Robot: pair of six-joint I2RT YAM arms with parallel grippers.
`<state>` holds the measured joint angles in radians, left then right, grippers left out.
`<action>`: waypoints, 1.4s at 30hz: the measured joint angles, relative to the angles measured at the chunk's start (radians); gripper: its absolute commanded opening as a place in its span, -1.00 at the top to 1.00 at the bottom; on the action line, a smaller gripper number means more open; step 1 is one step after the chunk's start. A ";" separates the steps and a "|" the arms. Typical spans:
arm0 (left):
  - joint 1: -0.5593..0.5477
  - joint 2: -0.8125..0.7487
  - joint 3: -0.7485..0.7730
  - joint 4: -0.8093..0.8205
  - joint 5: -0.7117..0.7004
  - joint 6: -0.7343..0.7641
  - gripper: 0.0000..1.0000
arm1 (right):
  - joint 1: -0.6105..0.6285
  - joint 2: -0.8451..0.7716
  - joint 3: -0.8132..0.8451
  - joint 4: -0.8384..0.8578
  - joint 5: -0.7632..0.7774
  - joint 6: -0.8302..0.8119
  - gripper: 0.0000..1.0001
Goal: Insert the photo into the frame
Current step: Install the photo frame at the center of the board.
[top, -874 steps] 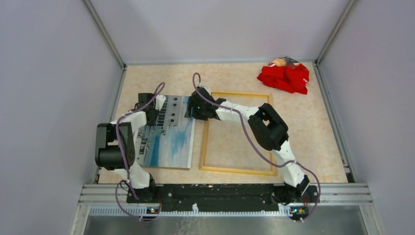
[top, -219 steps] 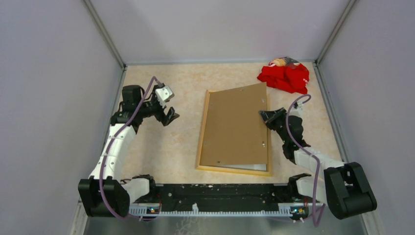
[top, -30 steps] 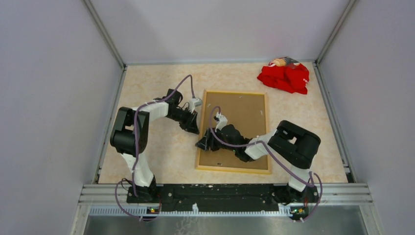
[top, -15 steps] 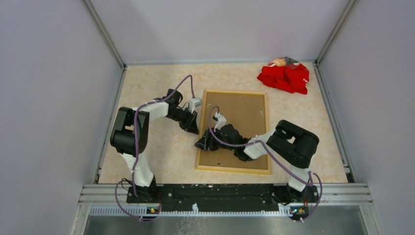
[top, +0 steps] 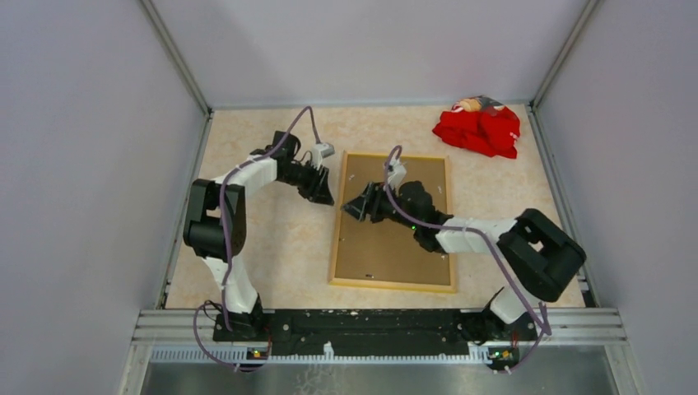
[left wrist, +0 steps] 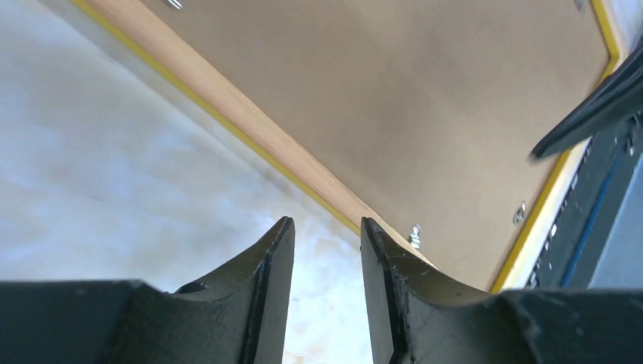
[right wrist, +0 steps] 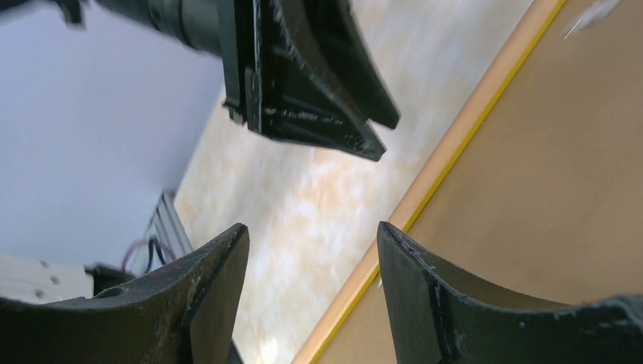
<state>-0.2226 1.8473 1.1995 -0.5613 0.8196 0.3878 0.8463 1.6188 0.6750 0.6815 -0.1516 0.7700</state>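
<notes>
The frame [top: 338, 239] lies face down mid-table, pale wood back up, its yellow edge showing in the left wrist view [left wrist: 258, 133] and the right wrist view [right wrist: 447, 163]. The brown backing board [top: 395, 243] fills it. The photo is hidden. My left gripper [top: 323, 195] is open and empty, just left of the frame's left rail near the far corner; in its own view the jaws [left wrist: 326, 231] stand apart over the table. My right gripper [top: 352, 209] is open and empty over the backing board, just right of the left rail.
A red cloth bundle [top: 479, 127] lies at the far right corner. Grey walls close in the table on three sides. A metal rail [top: 379, 321] runs along the near edge. Small metal clips [left wrist: 415, 235] sit on the frame's back.
My right gripper has moved up along the frame's left rail toward the far end, its arm stretching out. My left gripper has shifted slightly farther back.
</notes>
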 measured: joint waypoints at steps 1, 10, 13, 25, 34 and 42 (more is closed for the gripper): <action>0.012 0.004 0.035 0.002 0.001 -0.016 0.12 | -0.031 -0.027 0.002 0.000 -0.007 -0.010 -0.28; 0.042 0.195 0.293 0.084 0.012 -0.187 0.15 | -0.290 0.096 0.179 -0.054 -0.131 -0.097 -0.24; 0.040 0.251 0.298 0.086 0.017 -0.217 0.16 | -0.314 0.211 0.242 -0.066 -0.165 -0.098 -0.22; 0.037 0.288 0.299 0.089 0.033 -0.241 0.27 | -0.317 0.452 0.397 -0.066 -0.240 -0.053 -0.14; 0.034 0.311 0.301 0.089 0.035 -0.248 0.34 | -0.317 0.524 0.469 -0.027 -0.254 -0.018 -0.08; 0.032 0.311 0.301 0.086 0.035 -0.247 0.36 | -0.317 0.562 0.532 -0.055 -0.245 -0.017 -0.04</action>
<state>-0.1902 2.1586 1.5009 -0.4755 0.8547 0.1406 0.5293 2.1803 1.2068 0.6266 -0.3969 0.7528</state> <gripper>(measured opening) 0.325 0.526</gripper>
